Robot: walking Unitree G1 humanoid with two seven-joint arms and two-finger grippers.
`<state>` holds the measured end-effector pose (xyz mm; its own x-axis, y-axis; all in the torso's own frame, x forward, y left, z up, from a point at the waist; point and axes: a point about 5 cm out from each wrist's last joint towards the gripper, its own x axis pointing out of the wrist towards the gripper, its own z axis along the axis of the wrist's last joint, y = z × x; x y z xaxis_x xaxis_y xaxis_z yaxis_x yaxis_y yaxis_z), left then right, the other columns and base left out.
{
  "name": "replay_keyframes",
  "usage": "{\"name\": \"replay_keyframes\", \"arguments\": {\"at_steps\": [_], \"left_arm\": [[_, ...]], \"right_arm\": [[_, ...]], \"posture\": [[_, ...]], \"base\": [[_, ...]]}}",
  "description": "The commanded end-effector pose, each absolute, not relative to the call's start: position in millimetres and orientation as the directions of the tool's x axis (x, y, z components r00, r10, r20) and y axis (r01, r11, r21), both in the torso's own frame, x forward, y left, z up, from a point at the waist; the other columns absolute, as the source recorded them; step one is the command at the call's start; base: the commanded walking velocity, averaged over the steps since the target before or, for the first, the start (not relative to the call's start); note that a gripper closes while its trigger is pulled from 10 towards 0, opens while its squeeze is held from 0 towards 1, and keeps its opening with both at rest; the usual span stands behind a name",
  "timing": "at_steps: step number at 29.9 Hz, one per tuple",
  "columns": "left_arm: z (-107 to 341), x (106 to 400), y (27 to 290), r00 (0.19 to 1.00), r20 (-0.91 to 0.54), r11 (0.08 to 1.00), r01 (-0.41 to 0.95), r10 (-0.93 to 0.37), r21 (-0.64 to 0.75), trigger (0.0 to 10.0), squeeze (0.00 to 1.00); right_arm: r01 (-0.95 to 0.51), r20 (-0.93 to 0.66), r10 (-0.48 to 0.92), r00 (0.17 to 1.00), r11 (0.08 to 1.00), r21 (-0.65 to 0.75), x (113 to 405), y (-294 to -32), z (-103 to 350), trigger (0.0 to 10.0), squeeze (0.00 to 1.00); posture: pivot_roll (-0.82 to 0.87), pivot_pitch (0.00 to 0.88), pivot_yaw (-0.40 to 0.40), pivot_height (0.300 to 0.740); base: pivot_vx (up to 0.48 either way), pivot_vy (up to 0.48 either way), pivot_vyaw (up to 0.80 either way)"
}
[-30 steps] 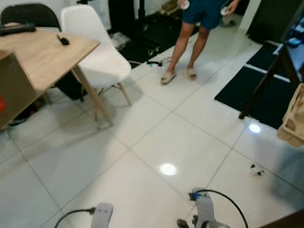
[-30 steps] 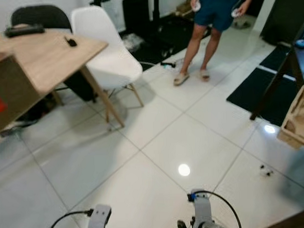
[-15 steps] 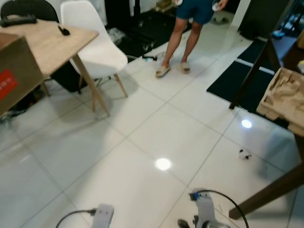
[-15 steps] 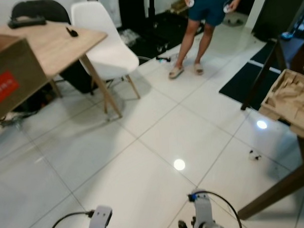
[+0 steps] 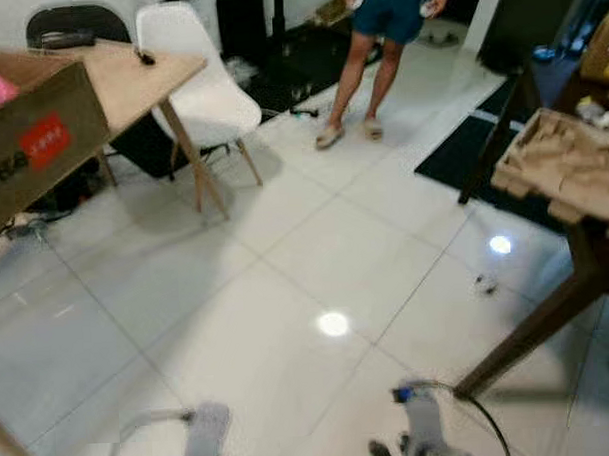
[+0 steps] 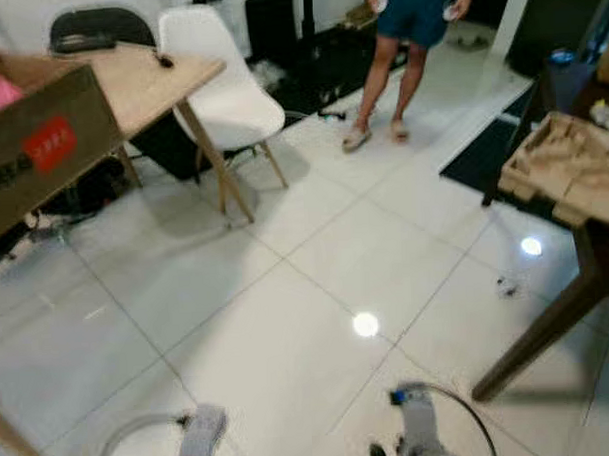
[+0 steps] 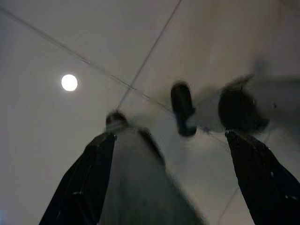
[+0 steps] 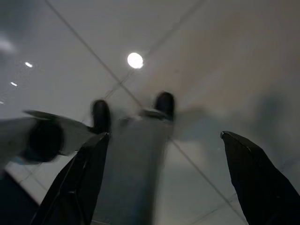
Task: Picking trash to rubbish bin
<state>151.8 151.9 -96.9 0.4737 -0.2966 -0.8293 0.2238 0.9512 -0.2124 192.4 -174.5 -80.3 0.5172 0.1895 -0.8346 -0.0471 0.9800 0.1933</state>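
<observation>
camera has swung since a second ago, bringing a dark table (image 5: 548,315) in at three o'clock. small scrap of trash (image 5: 484,282) lies on the floor (image 5: 237,310) beside it, not yet picked. left gripper (image 7: 176,187) and right gripper (image 8: 159,183) hang wide open, empty.

This looks like a room in a home. A shiny white tile floor (image 5: 286,279) spreads out around a wooden table (image 5: 129,74). A white chair (image 5: 205,91) stands just beside the table. Past the chair, a person (image 5: 378,45) stands in sandals near dark mats (image 5: 483,172).
</observation>
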Motion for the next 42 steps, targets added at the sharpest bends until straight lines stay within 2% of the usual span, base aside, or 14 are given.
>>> {"name": "replay_keyframes", "arguments": {"at_steps": [1,11,32,42], "left_arm": [[-96.4,153.0,151.4,0.471,-0.828,0.948,0.236,-0.305,-0.214,10.0,0.00],[-96.0,154.2,152.3,0.471,-0.830,0.947,0.256,-0.299,-0.196,10.0,0.00],[-98.0,149.6,148.7,0.453,-0.836,0.944,0.248,-0.311,-0.217,10.0,0.00],[-98.8,147.3,148.6,0.448,-0.838,0.945,0.243,-0.311,-0.221,10.0,0.00]], "right_arm": [[-0.043,-0.837,0.188,0.513,0.980,0.193,190.8,-174.4,-81.2,10.0,0.00],[-0.040,-0.837,0.188,0.515,0.980,0.195,190.7,-174.5,-81.2,10.0,0.00],[-0.041,-0.839,0.184,0.512,0.981,0.190,189.5,-176.4,-81.6,10.0,0.00],[-0.040,-0.841,0.179,0.511,0.982,0.184,189.4,-177.8,-81.6,10.0,0.00]], "posture": [[0.05,0.063,-0.024,0.740],[0.05,0.064,-0.021,0.740],[0.04,0.068,-0.024,0.740],[0.04,0.071,-0.030,0.740]], "base": [[0.000,0.000,0.00],[0.000,-0.170,0.00],[0.000,-0.373,0.00],[0.000,-0.404,-0.61]]}}
